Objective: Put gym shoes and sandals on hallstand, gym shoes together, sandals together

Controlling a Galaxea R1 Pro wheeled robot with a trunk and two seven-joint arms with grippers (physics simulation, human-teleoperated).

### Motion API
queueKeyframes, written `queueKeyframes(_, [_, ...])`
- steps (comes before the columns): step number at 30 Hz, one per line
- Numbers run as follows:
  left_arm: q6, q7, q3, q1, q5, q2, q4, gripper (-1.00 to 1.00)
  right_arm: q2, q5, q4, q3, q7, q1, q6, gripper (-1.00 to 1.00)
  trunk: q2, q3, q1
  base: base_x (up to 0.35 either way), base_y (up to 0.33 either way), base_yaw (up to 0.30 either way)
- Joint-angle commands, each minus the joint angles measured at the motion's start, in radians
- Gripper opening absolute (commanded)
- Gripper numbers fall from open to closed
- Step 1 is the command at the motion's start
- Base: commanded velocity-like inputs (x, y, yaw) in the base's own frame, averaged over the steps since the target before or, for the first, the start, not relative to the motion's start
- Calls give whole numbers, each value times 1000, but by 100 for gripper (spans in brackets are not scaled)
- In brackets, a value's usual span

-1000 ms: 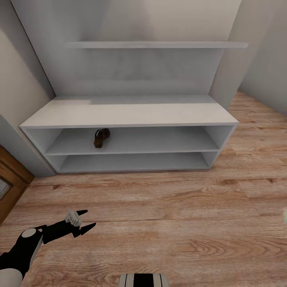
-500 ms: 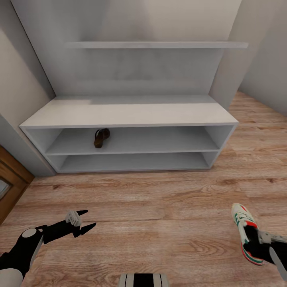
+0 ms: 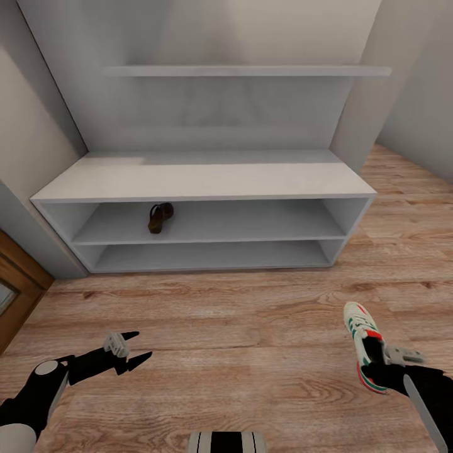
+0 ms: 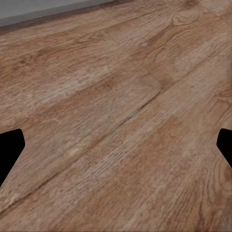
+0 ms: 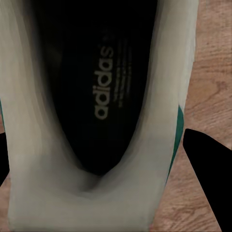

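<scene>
My right gripper [image 3: 376, 365] is shut on a white gym shoe [image 3: 362, 340] with green stripes and a red-orange heel, held above the corridor floor [image 3: 251, 340] at the lower right. The right wrist view looks down into that gym shoe [image 5: 104, 111], its dark insole between the fingers. One dark brown sandal [image 3: 160, 217] rests on the upper open shelf of the pale grey hallstand [image 3: 201, 182], toward its left. My left gripper [image 3: 133, 348] hangs open over bare floor at the lower left, nothing between its fingertips [image 4: 9, 150]. The other gym shoe and sandal are out of view.
A brown wooden door [image 3: 16, 286] stands at the left edge beside the hallstand. Grey walls close in behind and on both sides. Wood floor stretches between me and the rack and runs on past its right end.
My right arm has come in from the right edge carrying the gym shoe, moving left and forward. The left arm, sandal and camera have stayed still.
</scene>
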Motion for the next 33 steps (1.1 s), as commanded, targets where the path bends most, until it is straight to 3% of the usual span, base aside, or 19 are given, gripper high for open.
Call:
queueKeyframes(1, [-10,-3,5,-1,-10,-3,-1,100,14,3,-4,3,-1,-6,5,-100,0,-1,0,0,0,0])
queueKeyframes(2, [-10,-3,5,-1,-10,-4,-1,100,22,3,-5,6,-2,-13,5,-100,0,-1,0,-5,0,0])
queueKeyframes(3, [-10,-3,5,-1,-11,-9,-1,100,54,5,-7,13,-6,-42,5,-100,0,-1,0,-58,-37,0])
queueKeyframes(4, [-10,-3,5,-1,-11,-10,-1,100,66,6,-8,15,-7,-53,5,-100,0,-1,0,-84,-56,0])
queueKeyframes(8, [-10,-3,5,-1,-11,-13,-1,100,156,11,-9,27,-10,-106,5,-100,0,-1,0,-159,-118,0])
queueKeyframes(12, [-10,-3,6,-1,-11,-14,-1,100,228,16,-8,31,-14,-162,6,-100,0,-1,0,-137,-108,0])
queueKeyframes(14, [-10,-3,6,-1,-11,-14,-1,100,250,33,-8,32,-15,-187,7,-100,0,-1,0,-50,-41,0])
queueKeyframes(15, [-10,-3,6,-1,-11,-14,-1,100,264,55,-8,32,-15,-204,8,-100,0,-1,0,-25,-20,0])
queueKeyframes(16, [-10,-3,6,-1,-11,-14,-1,100,310,146,-8,33,-15,-252,11,-100,0,-1,0,-8,-7,0])
queueKeyframes(17, [-10,-3,6,-1,-11,-14,-1,100,320,168,-7,34,-15,-261,11,-100,0,-1,0,-7,-5,0])
queueKeyframes(19, [-10,-3,5,-1,-11,-14,-1,100,348,257,-4,45,-14,-291,12,-100,0,-1,0,-3,-3,0])
queueKeyframes(20, [-10,-3,5,-1,-11,-14,-1,100,356,294,-4,52,-14,-305,12,-100,0,-1,0,-2,-1,0])
queueKeyframes(23, [-10,-3,5,-1,-11,-14,-1,100,367,353,-3,67,-14,-327,12,-100,0,-1,0,0,0,0])
queueKeyframes(28, [-10,-3,3,-1,-11,-15,-1,100,370,393,-2,75,-17,-404,12,-100,0,-1,0,0,0,0])
queueKeyframes(31, [-10,-3,3,-1,-11,-15,-1,100,371,449,-2,76,-16,-415,12,-100,0,-1,0,0,0,0])
queueKeyframes(32, [-10,-3,3,-1,-11,-15,-1,100,372,494,-2,76,-15,-418,12,-100,0,-1,0,0,0,0])
queueKeyframes(33, [-10,-3,3,-1,-11,-15,-1,100,373,500,-2,76,-14,-419,12,-100,0,-1,0,0,0,0])
